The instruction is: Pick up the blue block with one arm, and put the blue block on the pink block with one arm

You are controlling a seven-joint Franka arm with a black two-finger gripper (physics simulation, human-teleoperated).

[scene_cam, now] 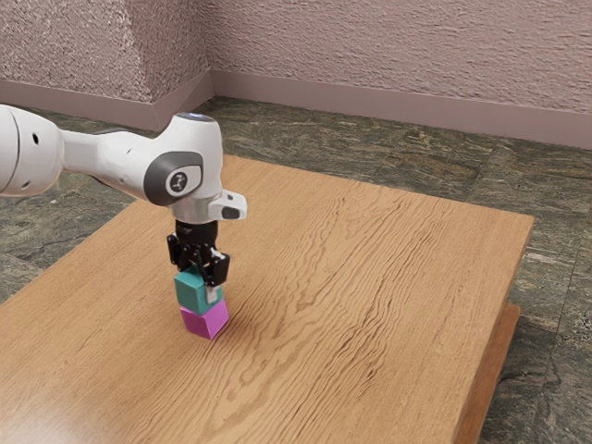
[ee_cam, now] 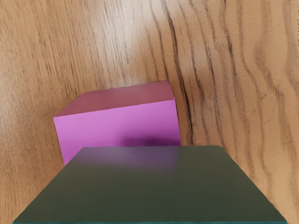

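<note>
The blue block (scene_cam: 191,289), teal in colour, is between the black fingers of my gripper (scene_cam: 198,276), which is shut on it. Directly under it on the wooden table (scene_cam: 370,305) lies the pink block (scene_cam: 207,322). The blue block's underside is at the pink block's top, shifted slightly toward the exterior view's left; I cannot tell whether they touch. In the wrist view the dark blue block (ee_cam: 149,186) sits large under my hand, and it covers part of the pink block (ee_cam: 117,126).
The table's edge (scene_cam: 490,370) runs along the exterior view's right, with a stone floor (scene_cam: 416,153) beyond it. A pink textured wall (scene_cam: 388,46) stands at the back.
</note>
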